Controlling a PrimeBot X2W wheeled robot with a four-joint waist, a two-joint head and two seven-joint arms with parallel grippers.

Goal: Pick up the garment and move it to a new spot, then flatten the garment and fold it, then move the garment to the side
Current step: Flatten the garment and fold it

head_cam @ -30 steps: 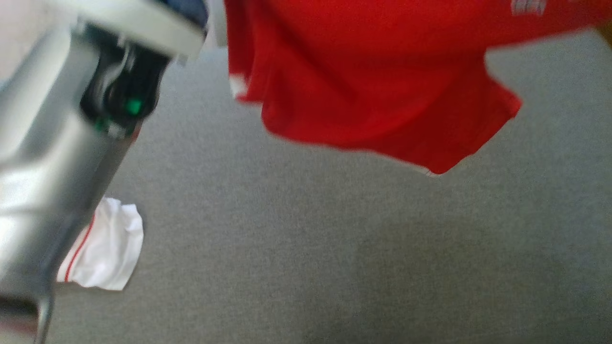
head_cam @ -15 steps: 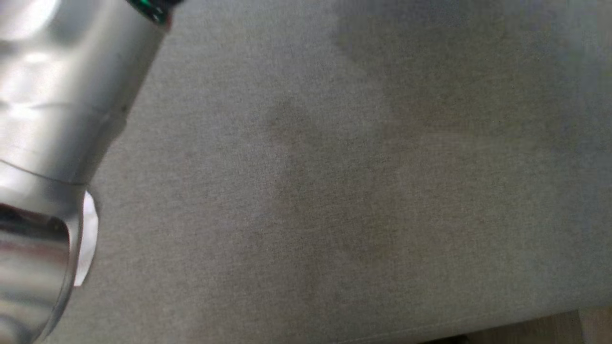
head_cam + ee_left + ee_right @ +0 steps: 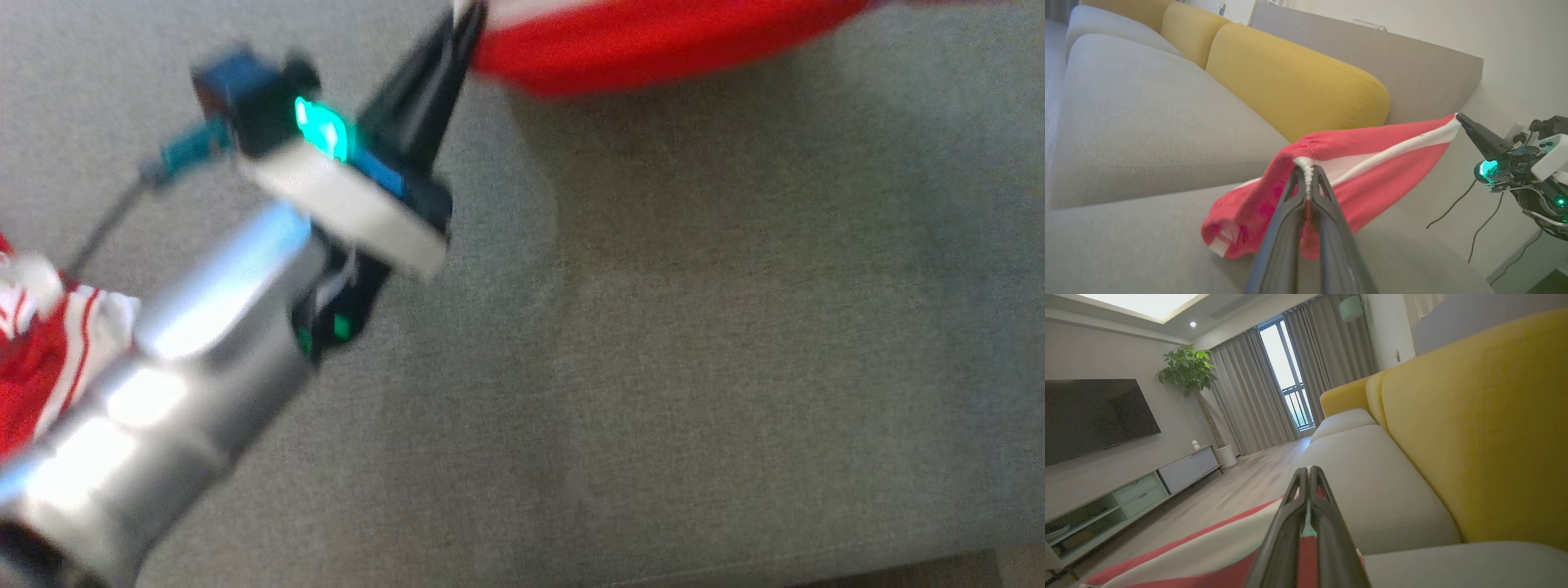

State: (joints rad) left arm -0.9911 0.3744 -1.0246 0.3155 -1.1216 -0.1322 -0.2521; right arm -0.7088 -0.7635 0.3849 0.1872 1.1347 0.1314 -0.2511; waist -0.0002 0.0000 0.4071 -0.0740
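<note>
Pinching the red garment (image 3: 1372,163) at both ends, I hold it stretched in the air over the grey seat cushion (image 3: 1147,122) of the sofa. My left gripper (image 3: 1306,170) has its two dark fingers pressed together on the gathered white band at one end of the cloth, with nothing between them but the fabric. From my left wrist I see my right gripper (image 3: 1459,117) off to the side. Its closed tips bite the opposite end of that same band, so the white strip runs taut between my two grips. Below the band the red cloth sags in loose folds toward the seat, and I cannot tell whether its lowest fold touches the cushion.

From my head, the garment crosses the far part of the seat, well away from the seat's front edge. My left gripper meets it there at the end of my silvery forearm (image 3: 163,392). From my right wrist, my fingers lie flat together on red and white cloth that trails down and away beneath them.

Yellow back cushions (image 3: 1290,81) stand along the seat's back edge. A red-and-white striped cloth (image 3: 41,359) lies on the seat to my left, partly hidden behind my forearm and well apart from the garment I hold.
</note>
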